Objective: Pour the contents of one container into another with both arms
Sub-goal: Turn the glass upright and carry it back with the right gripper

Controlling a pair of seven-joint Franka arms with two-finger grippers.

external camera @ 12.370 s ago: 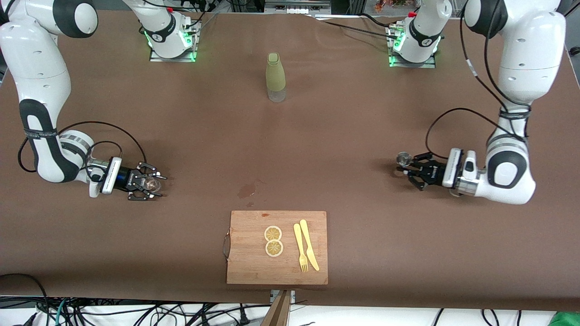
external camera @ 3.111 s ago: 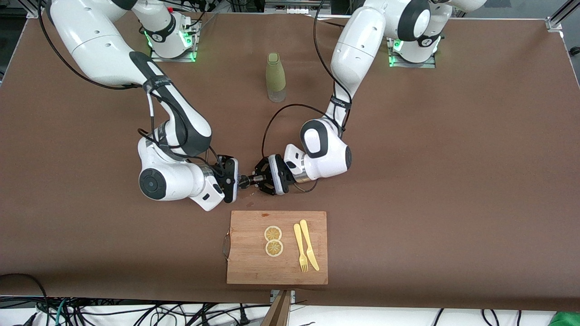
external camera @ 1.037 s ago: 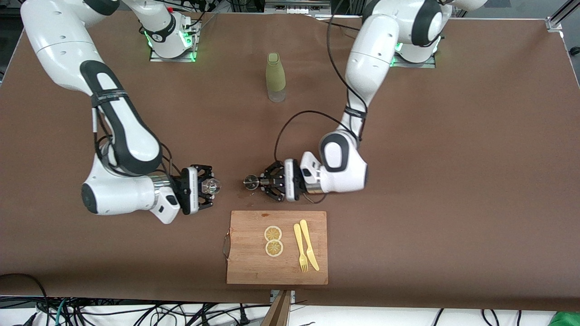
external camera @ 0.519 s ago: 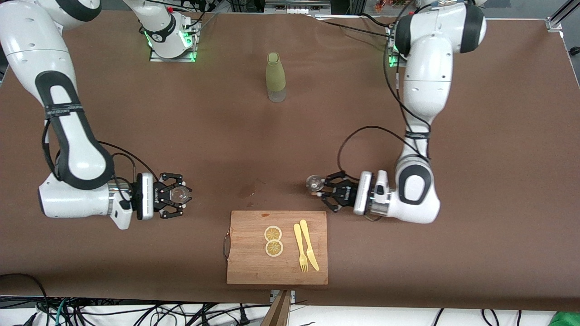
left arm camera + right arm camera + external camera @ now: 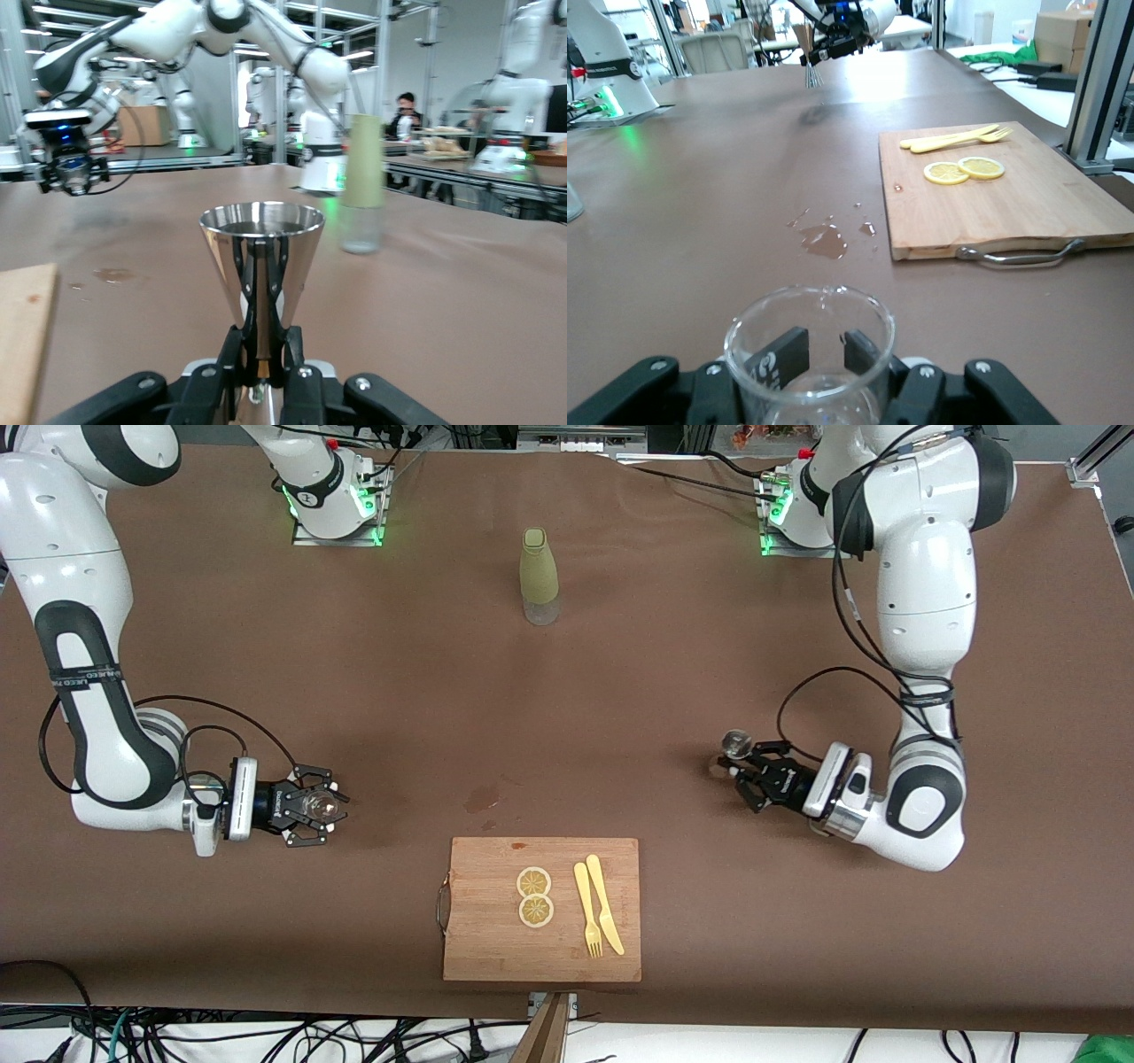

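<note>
In the front view, your left gripper (image 5: 742, 772) is out toward the left arm's end of the table, over bare brown cloth, with its fingers pinched on the waist of the metal jigger (image 5: 732, 746); the jigger stands upright at the fingertips, its open cup facing up. Your right gripper (image 5: 312, 810) is toward the right arm's end of the table, over the cloth too, and its fingers are closed around the clear glass cup (image 5: 316, 808), which sits between them. The two grippers are well apart. Between them, nearer the front camera, lies the wooden cutting board (image 5: 485, 939) carrying two lemon slices (image 5: 534, 896), a yellow fork (image 5: 586, 911) and a yellow knife (image 5: 604, 904). A wet stain (image 5: 483, 797) marks the tablecloth (image 5: 656, 691) just beside the board's edge toward the robots. The olive-green bottle (image 5: 538, 576) stands upright midway between the two bases.

In the left wrist view, you see the jigger (image 5: 260, 266) straight up from the fingers (image 5: 232, 350), gripped at its narrow waist, rim level. The bottle (image 5: 362, 184) stands farther off past it.

In the right wrist view, the glass cup (image 5: 810, 352) rests upright between the finger pads (image 5: 780, 353), which press its wall from both sides. Ahead of the fingertips you can see the stain (image 5: 824, 239) and the cutting board (image 5: 1028, 212).
</note>
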